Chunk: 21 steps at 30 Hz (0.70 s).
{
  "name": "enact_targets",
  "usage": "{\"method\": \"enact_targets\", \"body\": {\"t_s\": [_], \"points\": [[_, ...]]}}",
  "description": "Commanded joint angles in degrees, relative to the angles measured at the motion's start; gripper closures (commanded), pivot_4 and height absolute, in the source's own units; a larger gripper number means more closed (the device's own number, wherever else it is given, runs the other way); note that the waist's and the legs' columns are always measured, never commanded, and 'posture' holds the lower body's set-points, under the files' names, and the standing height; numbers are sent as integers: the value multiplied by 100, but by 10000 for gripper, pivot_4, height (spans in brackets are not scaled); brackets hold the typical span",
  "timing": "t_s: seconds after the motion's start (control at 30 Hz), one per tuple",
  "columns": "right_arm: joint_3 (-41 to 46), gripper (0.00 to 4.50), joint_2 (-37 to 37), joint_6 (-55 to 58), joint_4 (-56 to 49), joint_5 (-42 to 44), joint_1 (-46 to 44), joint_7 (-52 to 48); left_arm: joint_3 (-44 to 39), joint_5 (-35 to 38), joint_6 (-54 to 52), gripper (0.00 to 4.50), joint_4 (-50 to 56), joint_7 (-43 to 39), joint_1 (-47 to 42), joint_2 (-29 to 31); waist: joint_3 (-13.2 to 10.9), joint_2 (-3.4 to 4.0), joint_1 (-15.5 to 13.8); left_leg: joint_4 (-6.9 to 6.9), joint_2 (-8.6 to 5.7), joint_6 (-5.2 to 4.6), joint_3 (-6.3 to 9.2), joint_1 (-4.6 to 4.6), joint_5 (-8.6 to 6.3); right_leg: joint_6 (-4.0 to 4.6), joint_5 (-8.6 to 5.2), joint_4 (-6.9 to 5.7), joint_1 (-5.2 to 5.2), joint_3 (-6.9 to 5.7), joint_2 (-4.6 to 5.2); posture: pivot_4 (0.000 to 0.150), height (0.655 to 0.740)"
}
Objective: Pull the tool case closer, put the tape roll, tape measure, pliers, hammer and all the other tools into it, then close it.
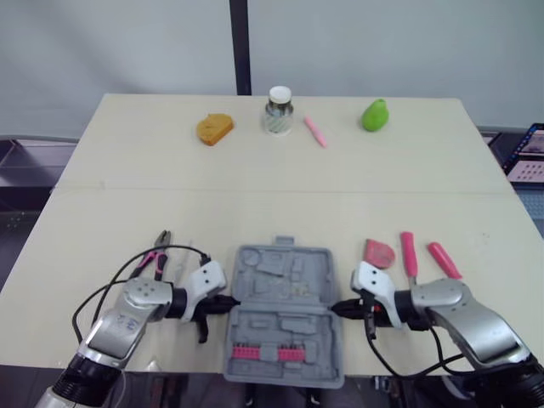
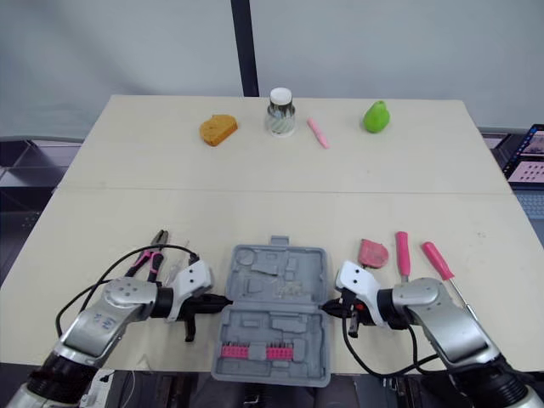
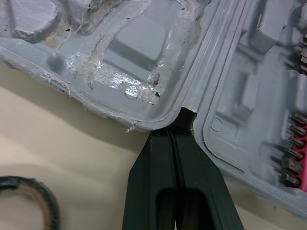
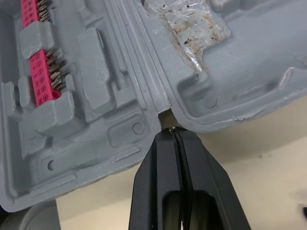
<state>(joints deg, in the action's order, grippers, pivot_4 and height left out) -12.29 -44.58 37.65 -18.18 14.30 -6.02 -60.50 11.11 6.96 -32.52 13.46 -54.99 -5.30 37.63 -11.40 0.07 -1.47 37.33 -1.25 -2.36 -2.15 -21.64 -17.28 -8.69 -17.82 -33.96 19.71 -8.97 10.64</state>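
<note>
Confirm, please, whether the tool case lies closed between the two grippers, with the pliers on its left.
Not closed: the tool case lies open, as the left eye view shows. It does lie between the left gripper and right gripper, with the pliers on its left.

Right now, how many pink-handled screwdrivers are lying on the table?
1. The hammer lies right of the tool case. The screwdriver lies beside it, farther right. Another could be hidden under the right pincer.
</note>
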Motion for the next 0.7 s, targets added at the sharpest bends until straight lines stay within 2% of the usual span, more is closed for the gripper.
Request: {"method": "enact_targets", "body": {"t_s": [0.03,0.7], "points": [[49,44359,-57,-14,-336,224,33,-94,15,172,-69,45000,344,13,183,35,0,0,0,0,0,0,0,0,0,0,0,1,0,0,0,1500,7400],[-92,44359,-246,139,-498,491,140,-191,-34,315,-363,45000,765,166,563,211,0,0,-6,1,4,6,0,0,-7,2,-1,5,-1,0,-2,1500,7400]]}}
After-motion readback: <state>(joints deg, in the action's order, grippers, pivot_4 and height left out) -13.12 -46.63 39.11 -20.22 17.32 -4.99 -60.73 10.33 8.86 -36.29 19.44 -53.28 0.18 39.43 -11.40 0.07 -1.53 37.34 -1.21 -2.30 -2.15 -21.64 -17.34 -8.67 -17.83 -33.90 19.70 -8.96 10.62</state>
